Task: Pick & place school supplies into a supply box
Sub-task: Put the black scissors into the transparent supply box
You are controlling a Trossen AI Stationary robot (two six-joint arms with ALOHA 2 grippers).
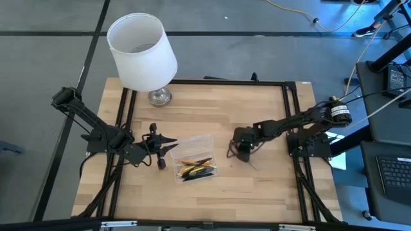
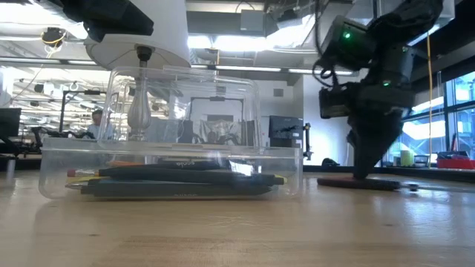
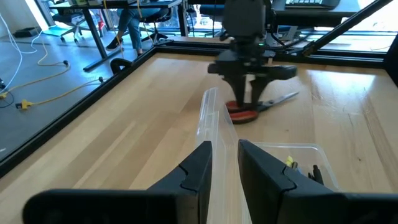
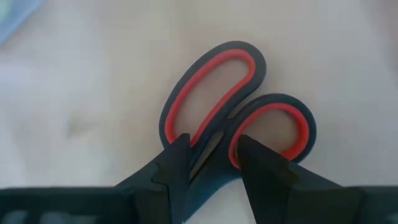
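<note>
The right gripper (image 4: 208, 163) is reaching down over the scissors (image 4: 239, 102), which are lying flat on the table (image 1: 257, 183) right of the box (image 1: 194, 157); its fingers are straddling the handles, not yet clamped. The left gripper (image 3: 225, 163) is hovering near the box's raised lid (image 3: 212, 121). Pencils (image 1: 196, 168) are lying inside the box.

Overhead camera straight down, low camera level across table (image 1: 257, 115), wrist cameras close
</note>
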